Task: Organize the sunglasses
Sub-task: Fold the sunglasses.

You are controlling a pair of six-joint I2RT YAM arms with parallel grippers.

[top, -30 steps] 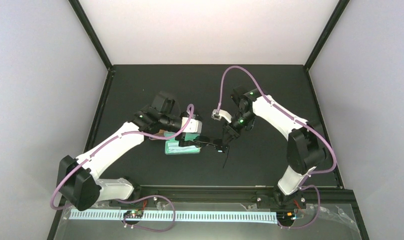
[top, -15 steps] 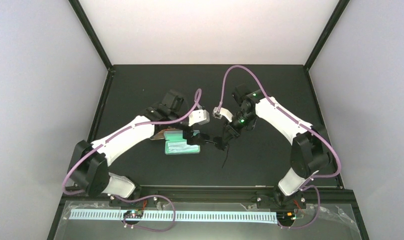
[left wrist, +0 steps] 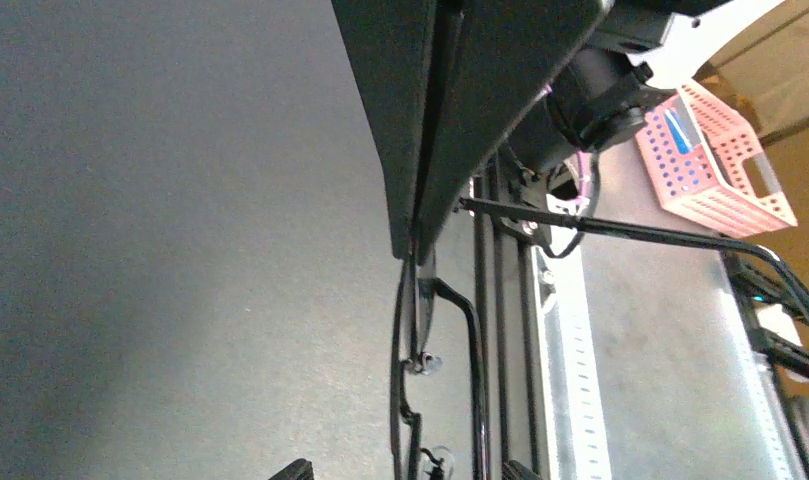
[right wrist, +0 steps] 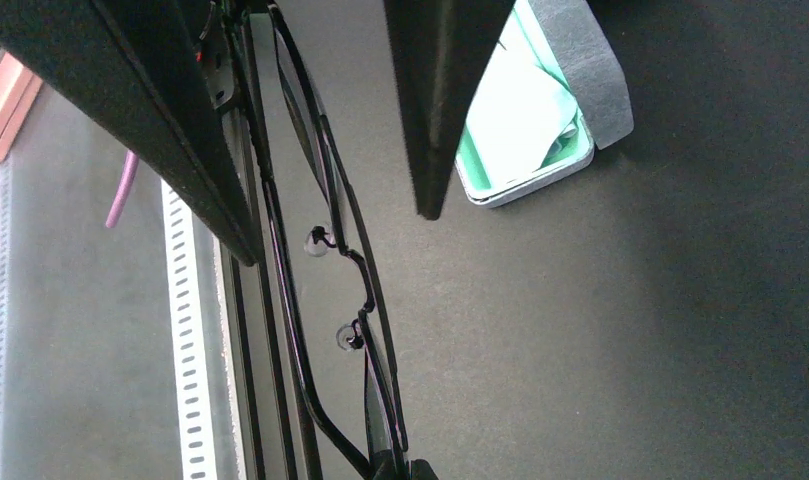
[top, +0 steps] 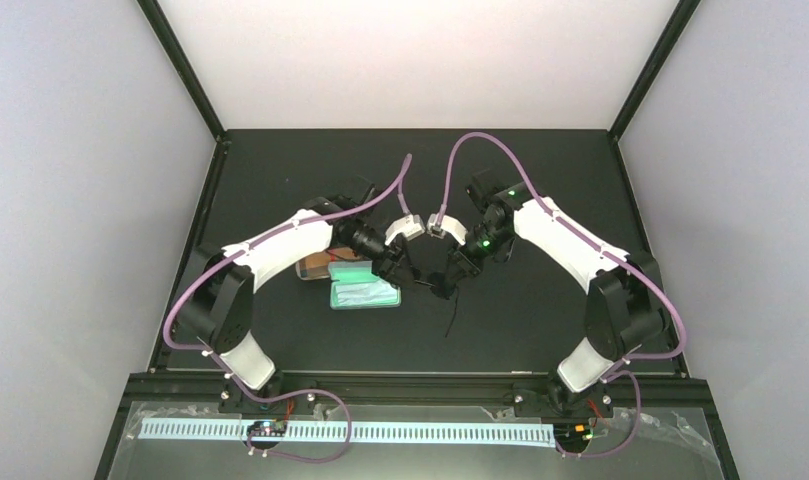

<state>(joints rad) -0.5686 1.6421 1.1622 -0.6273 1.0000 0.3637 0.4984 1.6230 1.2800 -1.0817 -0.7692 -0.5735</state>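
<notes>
Sunglasses (top: 432,288), black, thin-rimmed, with clear nose pads: held over mid-table between both grippers, one arm dangling. Right gripper (top: 448,276) was clamped tight on the frame. Left gripper (right wrist: 340,235) stood half open astride it, not closed on it. Open case (top: 365,294), rounded and lined with pale green cloth, lay just left. Matte black table (top: 560,330) offered open room rightward and toward the far wall.

white arms (top: 280,243), black joints (top: 620,310), purple cables (top: 477,135)

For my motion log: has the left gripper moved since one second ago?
Yes. Against the open mint-green case, the left gripper has shifted right, closer to the thin black-framed sunglasses in the right gripper.
</notes>
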